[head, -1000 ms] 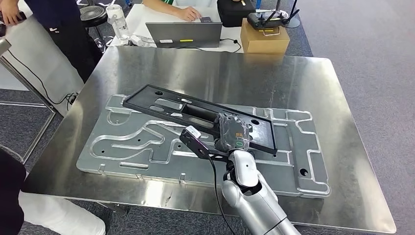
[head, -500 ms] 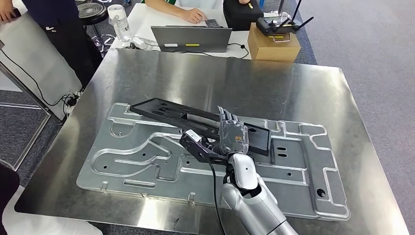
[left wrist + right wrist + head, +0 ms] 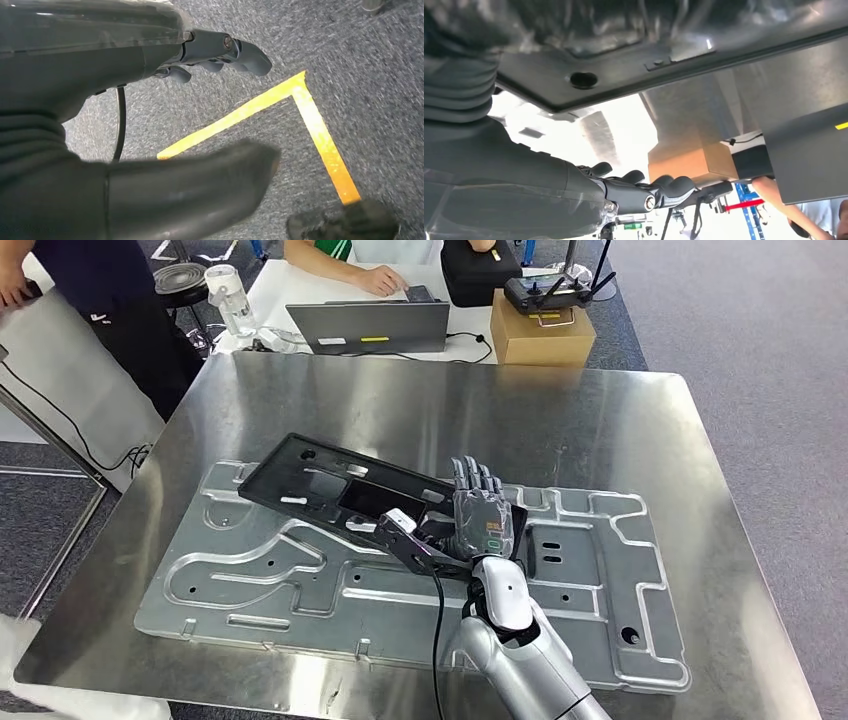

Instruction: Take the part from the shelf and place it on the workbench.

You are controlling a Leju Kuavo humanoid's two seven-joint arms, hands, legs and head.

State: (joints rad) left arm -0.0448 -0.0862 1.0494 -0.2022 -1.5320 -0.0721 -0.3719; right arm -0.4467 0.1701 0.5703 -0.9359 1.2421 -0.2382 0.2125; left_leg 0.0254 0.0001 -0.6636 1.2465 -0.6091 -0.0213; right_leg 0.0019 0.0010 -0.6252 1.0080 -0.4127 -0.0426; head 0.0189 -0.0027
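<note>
While its fingers (image 3: 474,478) stand straight and spread, the right hand (image 3: 478,517) sits at the near end of the black part (image 3: 330,485), which lies slanted across the embossed metal plate (image 3: 300,575); whether the thumb underneath still pinches the part's edge cannot be told from the head view. From the right wrist view the fingers (image 3: 664,187) look loosely extended with a bright gap between them and the part's underside (image 3: 624,65) — nothing plainly clamped. Behind the hand, the silver right arm (image 3: 520,660) comes up from the near edge of the plate, a black cable (image 3: 437,640) trailing along it. That plate rests flat on the steel workbench (image 3: 600,430), and the part's far end reaches toward the plate's far left corner. Beyond the plate, past the workbench's far edge: a grey laptop (image 3: 368,328), a cardboard box (image 3: 542,335) with a controller (image 3: 545,292) on top, a person's hand (image 3: 378,280) by the laptop, another person (image 3: 95,290) standing off the plate's far left. Left hand (image 3: 150,100) hangs over grey carpet (image 3: 360,75) marked with yellow tape (image 3: 300,107) — fingers apart, holding nothing.
</note>
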